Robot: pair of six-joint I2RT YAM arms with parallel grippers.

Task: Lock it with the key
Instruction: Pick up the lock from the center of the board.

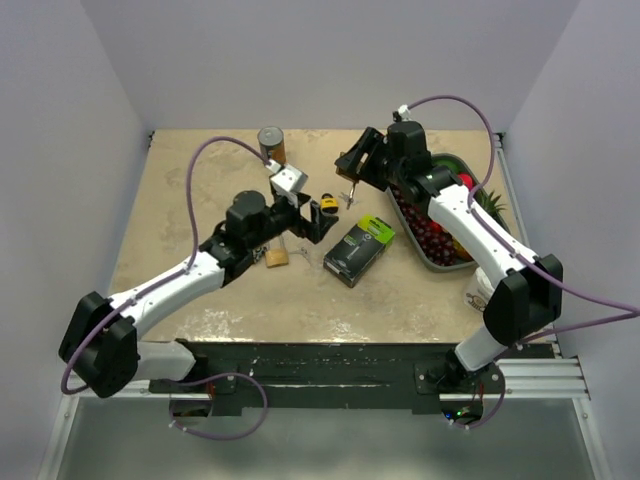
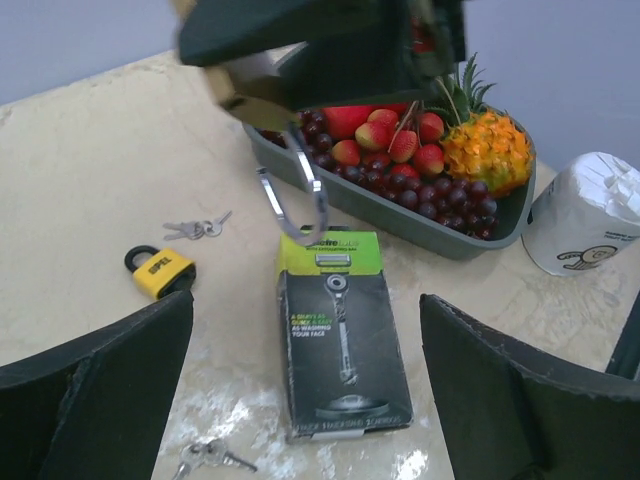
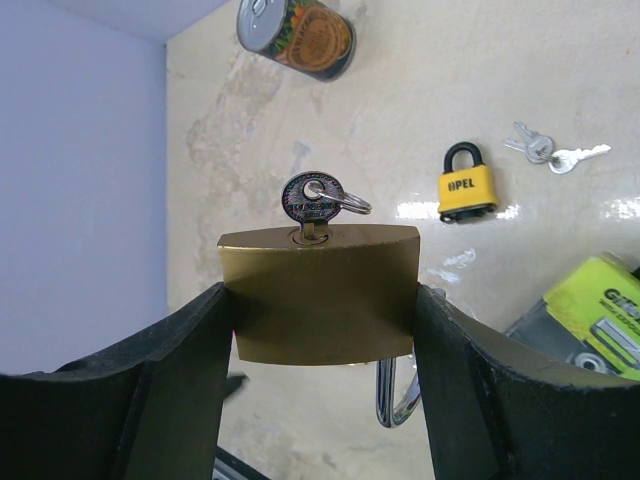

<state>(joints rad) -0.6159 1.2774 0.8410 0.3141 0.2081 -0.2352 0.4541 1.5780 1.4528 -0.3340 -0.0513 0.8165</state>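
Key's in! The right gripper (image 3: pixel 322 305) is clamped on the flanks of the brass padlock (image 3: pixel 320 290), which hangs in the air above the table. The key (image 3: pixel 312 200) is seated in its keyway. That part looks done. The shackle (image 3: pixel 381 395) dangles below the body and looks unseated to me, so pressing it home and turning the key remain.

The left gripper (image 2: pixel 306 320) has its fingers spread wide and holds nothing. It's well above the razor box (image 2: pixel 340 340), with the yellow padlock (image 2: pixel 160 270) just beside it (a decoy, I'd guess).

Room is tight on the right, where the fruit tray (image 2: pixel 400 225) sits close. There's bare tabletop toward the can (image 3: pixel 295 35), and the side walls hem in everything.
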